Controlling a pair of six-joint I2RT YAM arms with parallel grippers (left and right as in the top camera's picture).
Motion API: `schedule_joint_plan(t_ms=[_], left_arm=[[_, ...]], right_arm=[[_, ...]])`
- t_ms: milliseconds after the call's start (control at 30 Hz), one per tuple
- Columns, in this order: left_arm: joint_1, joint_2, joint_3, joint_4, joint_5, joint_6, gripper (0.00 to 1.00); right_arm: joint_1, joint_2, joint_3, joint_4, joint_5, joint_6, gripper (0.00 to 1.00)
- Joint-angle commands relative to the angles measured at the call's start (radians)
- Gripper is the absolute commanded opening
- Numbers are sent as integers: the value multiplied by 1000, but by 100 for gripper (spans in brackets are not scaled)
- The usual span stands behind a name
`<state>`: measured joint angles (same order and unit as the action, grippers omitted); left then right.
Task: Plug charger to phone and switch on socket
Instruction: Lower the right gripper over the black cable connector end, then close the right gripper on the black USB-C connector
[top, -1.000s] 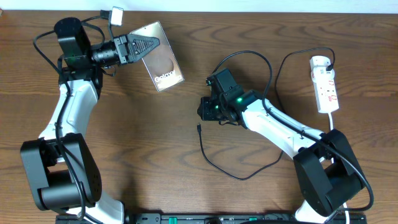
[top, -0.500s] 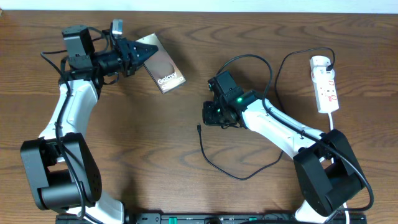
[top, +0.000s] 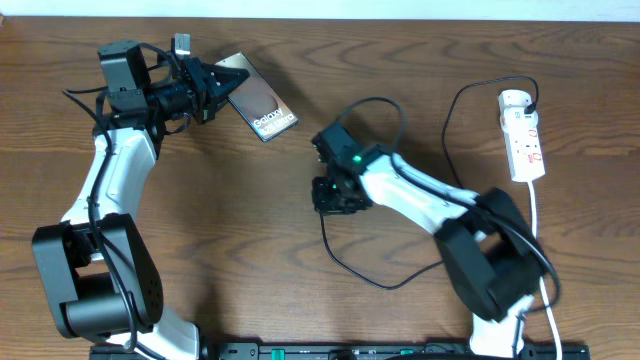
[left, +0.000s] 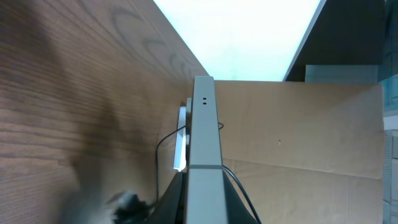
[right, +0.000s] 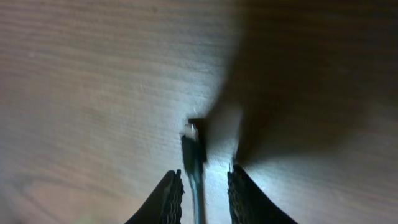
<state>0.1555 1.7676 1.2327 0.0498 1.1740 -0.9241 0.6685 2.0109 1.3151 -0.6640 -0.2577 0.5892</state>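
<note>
L gripper (top: 222, 84) was clamped on the flat bronze-brown phone (top: 268, 105) w/ white lettering, tilted on edge at back-left. R gripper (right: 204, 186) had fingers apart, straddling the thin black charger cable (right: 193, 155), its tip lying on the wood table (right: 74, 93). White oblong power strip (top: 524, 135) lay far right.

The left gripper (top: 228, 83) clamps the phone (top: 265, 110) by one edge, forearm level; well right of the phone, the right gripper (top: 334, 196) points straight down, fingers (right: 169, 194) slightly parted.
</note>
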Motion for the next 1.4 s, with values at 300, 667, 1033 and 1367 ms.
schedule_joint_plan(t_ms=[300,667,1033,1367], left_arm=[[24,-5,15,7,22,-17,7],[64,-5,15,7,48,-17,7],[64,-5,15,7,48,-17,7],[64,-5,15,7,49,-21,7]], right_arm=[[42,147,190,-144,50,-60,22],[42,147,209,-215,70,-55,2],[-61,103,304,-93,233,-314,1],[-43,144,309,-125,407,-517,1]])
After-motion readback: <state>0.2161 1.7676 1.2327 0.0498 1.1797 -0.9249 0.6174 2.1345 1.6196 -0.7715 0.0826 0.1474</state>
